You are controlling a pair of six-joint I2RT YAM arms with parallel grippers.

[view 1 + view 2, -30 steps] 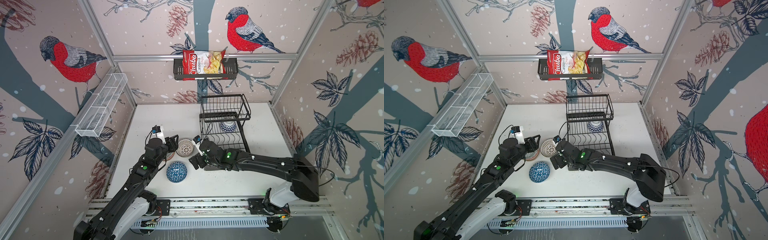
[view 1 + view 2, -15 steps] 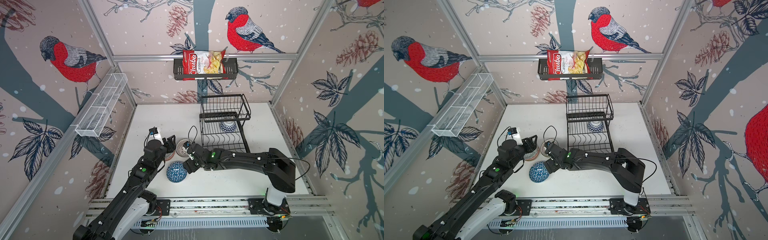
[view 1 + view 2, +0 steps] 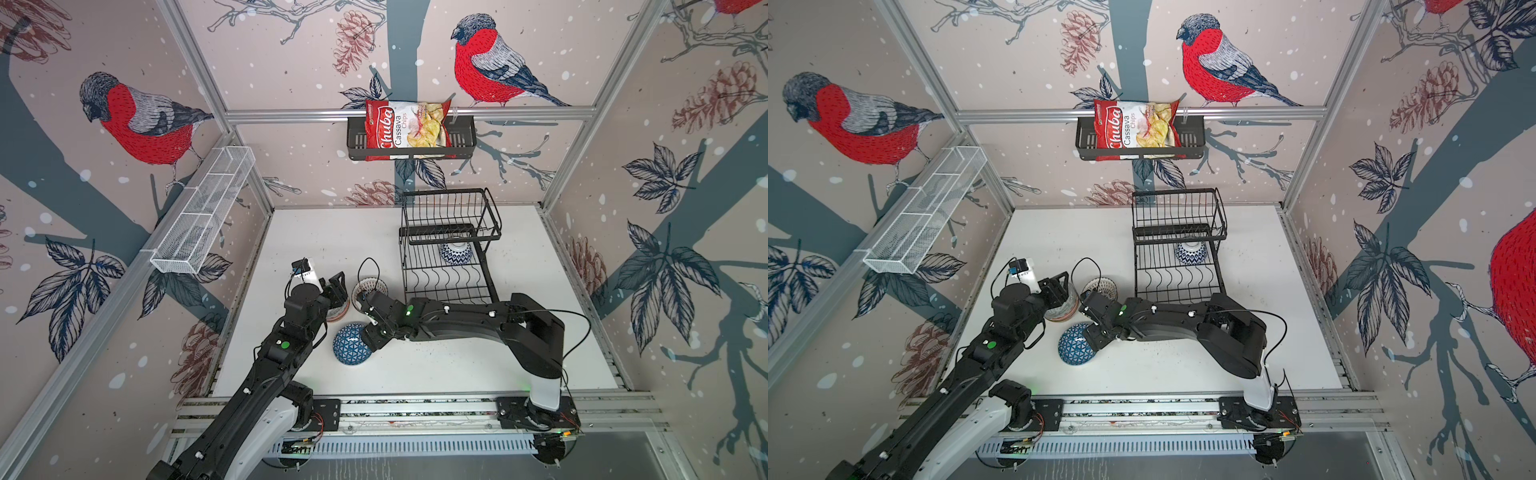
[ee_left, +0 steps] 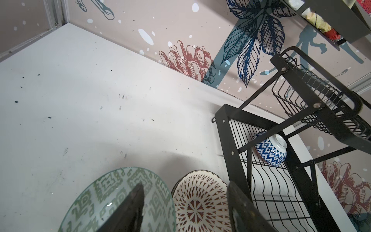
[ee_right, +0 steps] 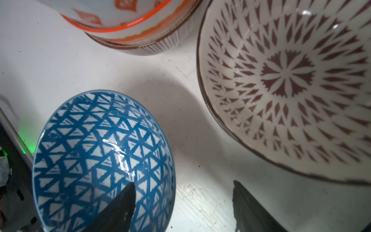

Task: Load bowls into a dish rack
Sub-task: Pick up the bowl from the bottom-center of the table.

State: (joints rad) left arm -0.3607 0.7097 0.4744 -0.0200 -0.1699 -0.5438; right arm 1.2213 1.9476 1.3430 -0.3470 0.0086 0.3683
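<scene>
Blue-triangle bowl (image 3: 352, 345) on table (image 3: 449, 368), 7 o'clock of dish rack (image 3: 446, 232). Right gripper (image 5: 182, 182) spread, straddling rim at bowl's 2 o'clock, not yet pinching. Glazed ceramic: stiff, slick, chippable, probably light. Best pinched square across rim wall. Left gripper (image 4: 185, 183) spread over bowl stack (image 3: 1064, 311).

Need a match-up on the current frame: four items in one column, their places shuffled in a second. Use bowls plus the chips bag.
Items:
1. blue triangle bowl
2. blue zigzag bowl
3. brown starburst bowl
4. chips bag

Places:
A. in the black wall basket
B. on the table, between the bowl stack and the dish rack
C. on the table, its rim straddled by the open right gripper
D. on the dish rack's lower tier

Pairs: 1-C, 2-D, 3-B, 4-A
</scene>
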